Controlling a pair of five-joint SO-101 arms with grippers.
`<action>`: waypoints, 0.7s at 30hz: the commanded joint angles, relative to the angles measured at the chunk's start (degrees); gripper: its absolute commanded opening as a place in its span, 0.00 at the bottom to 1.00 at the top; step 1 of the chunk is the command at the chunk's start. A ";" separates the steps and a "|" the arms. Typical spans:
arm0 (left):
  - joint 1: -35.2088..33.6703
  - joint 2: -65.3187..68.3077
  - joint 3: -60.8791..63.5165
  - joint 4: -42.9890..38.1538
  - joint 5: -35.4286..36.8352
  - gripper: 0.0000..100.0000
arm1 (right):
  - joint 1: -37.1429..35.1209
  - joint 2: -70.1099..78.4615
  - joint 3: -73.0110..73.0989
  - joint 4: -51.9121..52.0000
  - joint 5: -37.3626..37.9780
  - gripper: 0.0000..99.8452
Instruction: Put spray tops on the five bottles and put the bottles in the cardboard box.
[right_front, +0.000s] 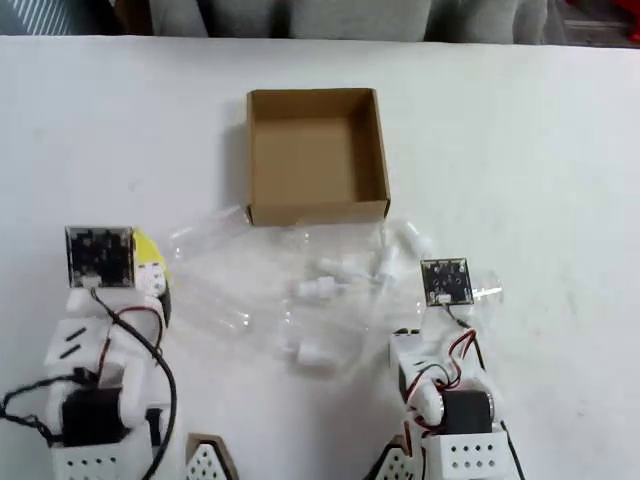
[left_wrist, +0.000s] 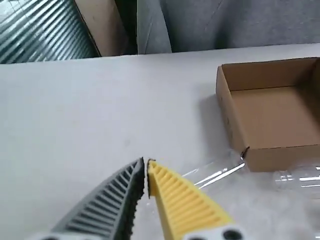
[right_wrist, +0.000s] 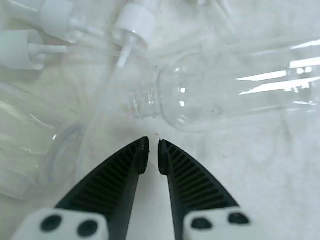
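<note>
On the left of the table (right_front: 520, 120) we see the left arm with its left tool (left_wrist: 146, 172) closed. The grey finger and the yellow finger lie nearly tip to tip with nothing between them, over bare table. Just past those tips 1 clear bottle (left_wrist: 215, 172) lies on its side, its far end touching the near corner of the cardboard box (left_wrist: 225, 110).

The box stands open-topped in the middle of the table, beyond both arms. In front of its near wall, between the 2 arms, several more clear bottles (right_front: 215, 300) lie on their sides. They are so transparent that we cannot count them. White spray tops (right_front: 318, 290) lie loose among them, none screwed onto a neck that we can see.

On the right, the right tool (right_wrist: 150, 150) is also closed, its 2 black fingers a thin slit apart and gripping nothing. It points at the open threaded neck of a lying bottle (right_wrist: 235, 85), near it but apart. A spray top (right_wrist: 137, 22) with its thin tube lies just beyond that neck, and another bottle (right_wrist: 35, 150) lies to the side of the tool.
</note>
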 joint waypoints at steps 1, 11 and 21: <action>-0.66 18.33 -12.31 0.35 9.32 0.02 | 0.66 -0.31 0.53 0.22 0.62 0.02; 3.21 48.40 -23.74 -0.70 30.42 0.03 | 0.66 -0.31 0.53 0.22 0.62 0.02; 7.34 64.92 -23.21 -9.23 42.02 0.03 | 0.66 -0.31 0.53 0.22 0.62 0.02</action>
